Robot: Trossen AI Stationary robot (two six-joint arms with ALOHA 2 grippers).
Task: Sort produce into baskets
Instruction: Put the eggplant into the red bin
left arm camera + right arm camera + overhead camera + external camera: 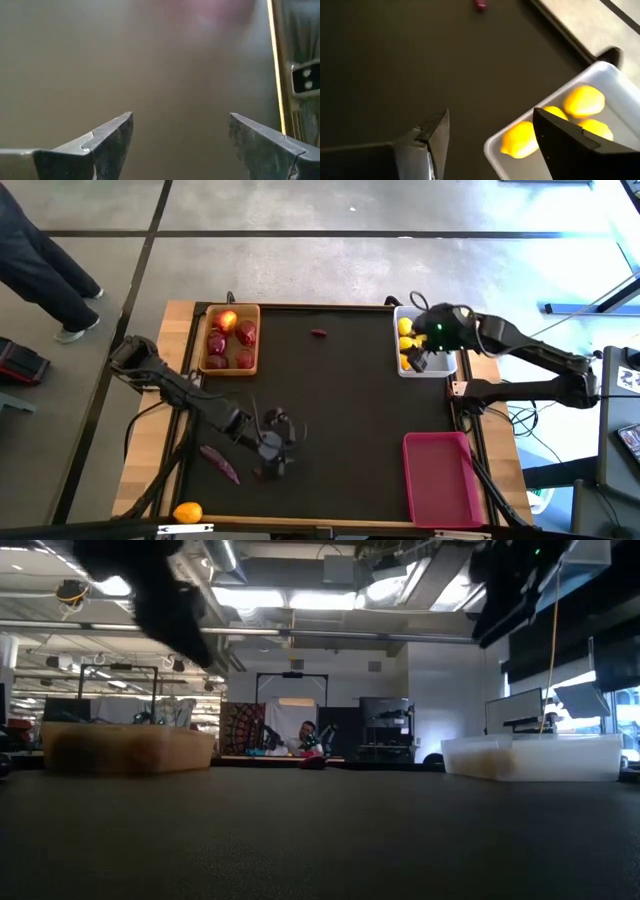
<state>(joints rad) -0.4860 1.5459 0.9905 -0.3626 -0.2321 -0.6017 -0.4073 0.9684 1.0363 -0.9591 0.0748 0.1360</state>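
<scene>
The tan wooden basket at the far left holds dark red round fruits. The white bin at the far right holds yellow fruits. The magenta bin stands at the near right. A thin purple-red piece lies on the mat near left, a small red piece lies far middle, and an orange fruit sits at the near left edge. My left gripper is open and empty over the mat, right of the purple-red piece. My right gripper is open and empty above the white bin's left rim.
The black mat lies between the bins. The wooden table edge frames it. A person's legs show on the floor beyond the far left corner. The low view shows the tan basket and the white bin.
</scene>
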